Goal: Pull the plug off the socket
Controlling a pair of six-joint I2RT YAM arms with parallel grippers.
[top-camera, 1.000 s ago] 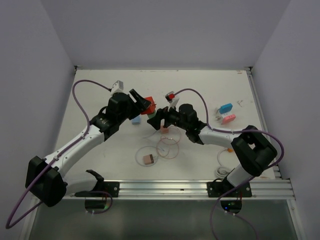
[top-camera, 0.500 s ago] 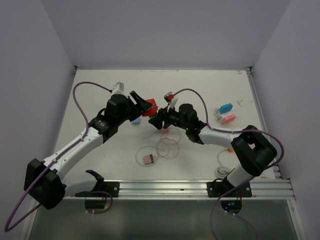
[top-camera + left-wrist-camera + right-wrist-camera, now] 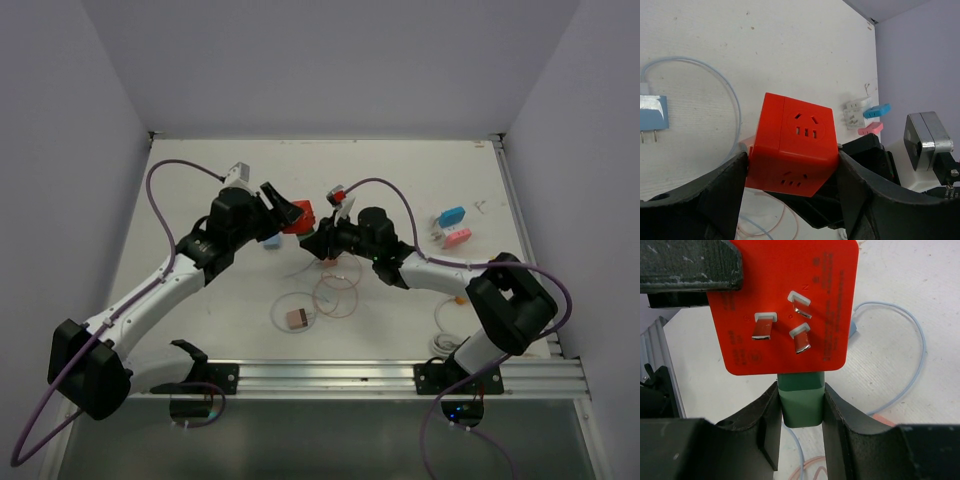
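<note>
The socket (image 3: 297, 218) is a red cube held off the table, clamped between the two black fingers of my left gripper (image 3: 792, 172). The left wrist view shows its hole faces (image 3: 792, 145). In the right wrist view, its pronged face (image 3: 785, 305) fills the top of the frame. A green plug (image 3: 800, 397) sticks out of the socket's lower side. My right gripper (image 3: 800, 410) is shut on the plug, with both fingers pressed against the plug's sides. From above, the right gripper (image 3: 318, 243) sits just right of and below the socket.
A blue adapter (image 3: 652, 117) with a pale blue cable (image 3: 735, 107) lies on the table under the socket. Coiled pink cable (image 3: 335, 295) and a small brown adapter (image 3: 296, 319) lie nearer the arm bases. Blue and pink plugs (image 3: 452, 228) sit at the right.
The right gripper's jaws have closed onto the green plug. The left arm still holds the socket and has barely shifted.
</note>
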